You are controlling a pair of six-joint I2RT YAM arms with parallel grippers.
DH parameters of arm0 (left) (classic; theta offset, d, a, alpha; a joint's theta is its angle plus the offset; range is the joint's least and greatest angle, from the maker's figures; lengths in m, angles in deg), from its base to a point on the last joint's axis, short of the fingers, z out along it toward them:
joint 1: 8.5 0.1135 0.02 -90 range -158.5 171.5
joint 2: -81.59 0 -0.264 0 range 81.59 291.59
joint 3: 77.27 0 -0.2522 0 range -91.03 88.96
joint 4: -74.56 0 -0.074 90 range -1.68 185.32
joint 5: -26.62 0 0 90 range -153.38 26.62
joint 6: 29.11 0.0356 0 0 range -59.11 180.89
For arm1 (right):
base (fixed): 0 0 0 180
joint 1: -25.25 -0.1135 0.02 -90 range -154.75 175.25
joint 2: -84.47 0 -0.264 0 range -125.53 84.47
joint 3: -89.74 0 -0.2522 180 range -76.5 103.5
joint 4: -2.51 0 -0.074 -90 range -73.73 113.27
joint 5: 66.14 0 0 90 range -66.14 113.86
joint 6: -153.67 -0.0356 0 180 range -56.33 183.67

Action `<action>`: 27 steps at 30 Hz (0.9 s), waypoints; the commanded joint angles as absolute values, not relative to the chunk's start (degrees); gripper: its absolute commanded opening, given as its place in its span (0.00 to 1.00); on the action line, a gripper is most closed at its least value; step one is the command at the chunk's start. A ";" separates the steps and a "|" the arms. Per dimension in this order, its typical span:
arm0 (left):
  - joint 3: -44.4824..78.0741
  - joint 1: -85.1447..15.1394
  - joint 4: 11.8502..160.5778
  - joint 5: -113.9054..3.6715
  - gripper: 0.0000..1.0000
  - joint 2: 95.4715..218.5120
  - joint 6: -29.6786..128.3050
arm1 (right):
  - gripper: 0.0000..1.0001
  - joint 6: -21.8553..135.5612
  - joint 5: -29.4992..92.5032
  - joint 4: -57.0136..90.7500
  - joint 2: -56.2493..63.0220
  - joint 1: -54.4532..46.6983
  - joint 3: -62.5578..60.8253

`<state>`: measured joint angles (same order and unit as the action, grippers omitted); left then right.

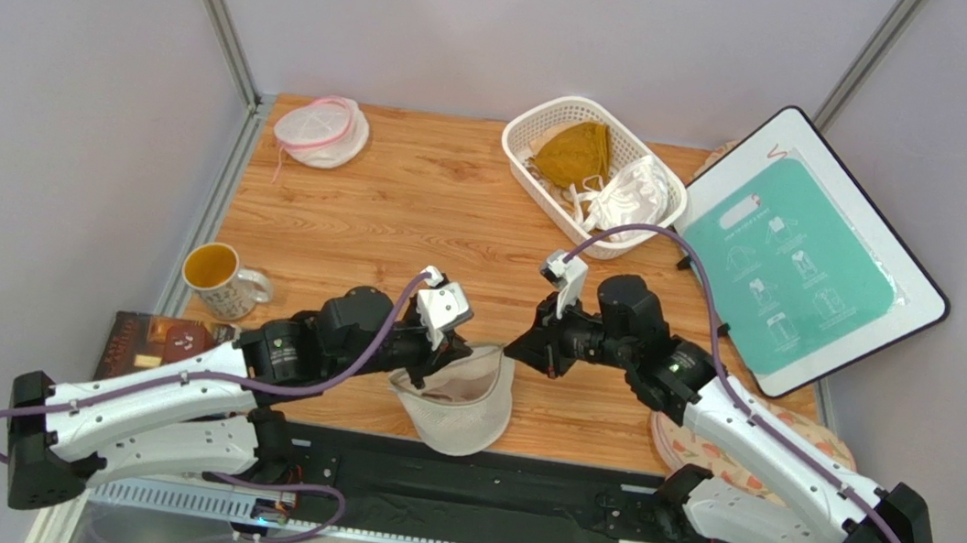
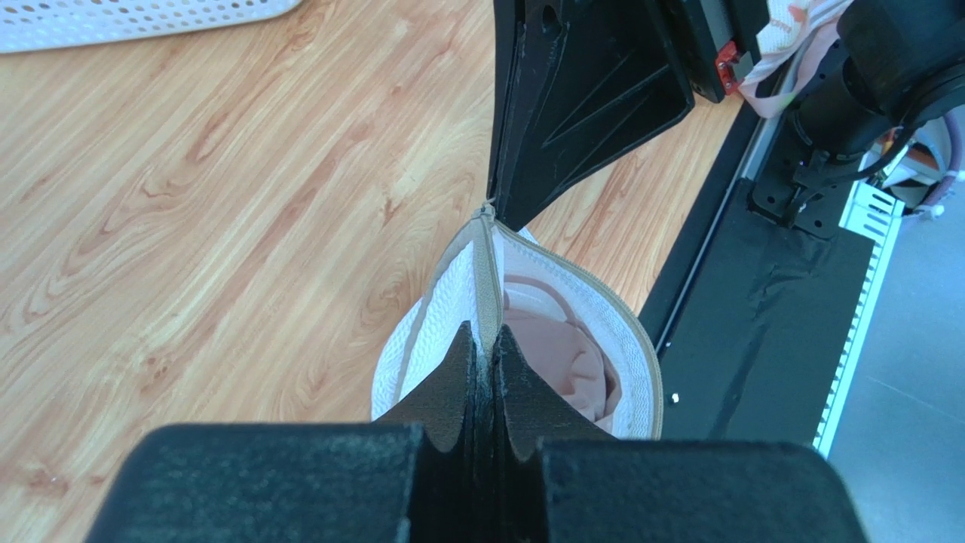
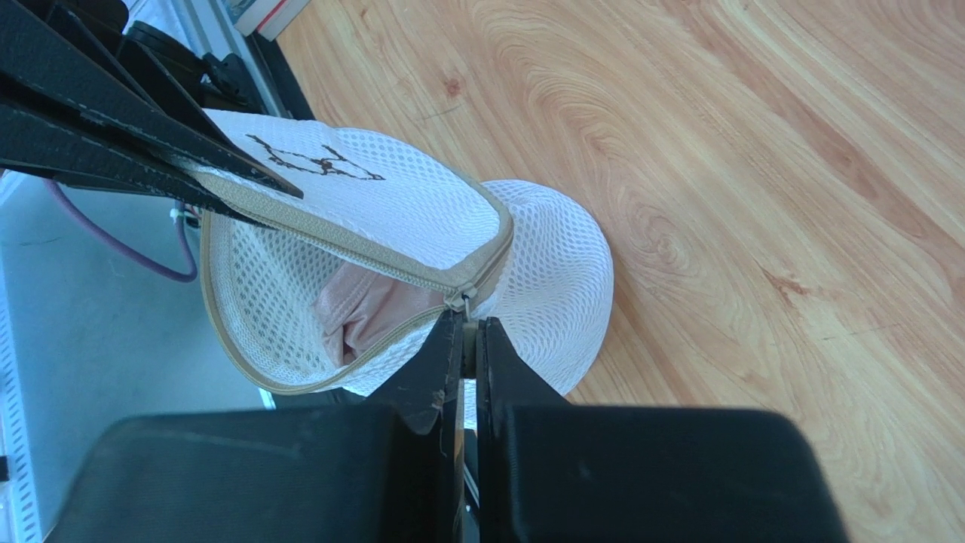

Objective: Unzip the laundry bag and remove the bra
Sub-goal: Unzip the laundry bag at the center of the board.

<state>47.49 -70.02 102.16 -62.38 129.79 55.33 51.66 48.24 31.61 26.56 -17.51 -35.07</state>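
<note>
The laundry bag (image 1: 461, 410) sits at the near edge of the bench (image 1: 413, 215), between the two arms. It is a whitish mesh drum with beige zip tape (image 3: 340, 243) along its rim and a dark line drawing (image 3: 319, 165) on one flat face. The zip is partly undone, leaving a gap in the side. The bra (image 3: 360, 319) lies inside the bag and shows through the gap as a fold of pale pink fabric. No part of it is outside.

The left fingers (image 2: 453, 379) are pressed together, pinching the zip tape at the end of the bag nearest them. The right fingers (image 3: 440, 364) are likewise closed, gripping the zip pull (image 3: 462, 301) at the opposite end of the gap. Whether the bag rests on the bench cannot be determined.

Left of the bag stands a mug (image 1: 217, 275). At the far side are a white basket (image 1: 526, 155) holding a mustard bra (image 1: 576, 152) and a white bra (image 1: 630, 196), a round pouch with a pink rim (image 1: 322, 130), and a teal board (image 1: 802, 262).
</note>
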 commanded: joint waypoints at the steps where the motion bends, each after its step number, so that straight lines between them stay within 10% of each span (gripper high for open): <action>1: 47.57 -70.20 99.57 -64.77 0.00 125.09 56.76 | 0.00 52.59 43.28 34.56 25.32 -15.80 -35.19; 5: 46.70 -70.20 100.09 -65.05 0.09 127.28 55.54 | 0.00 51.45 44.43 34.38 25.49 -15.88 -34.32; 8: 44.50 -70.20 100.97 -65.75 0.56 131.23 54.30 | 0.00 51.19 45.39 35.34 26.11 -16.06 -33.35; 11: 41.26 -70.29 101.06 -64.79 0.79 135.36 53.51 | 0.00 51.27 44.96 36.31 27.16 -16.32 -33.08; 27: 30.52 -70.73 105.36 -60.56 0.81 151.54 53.25 | 0.00 51.10 44.34 37.98 31.29 -16.59 -34.49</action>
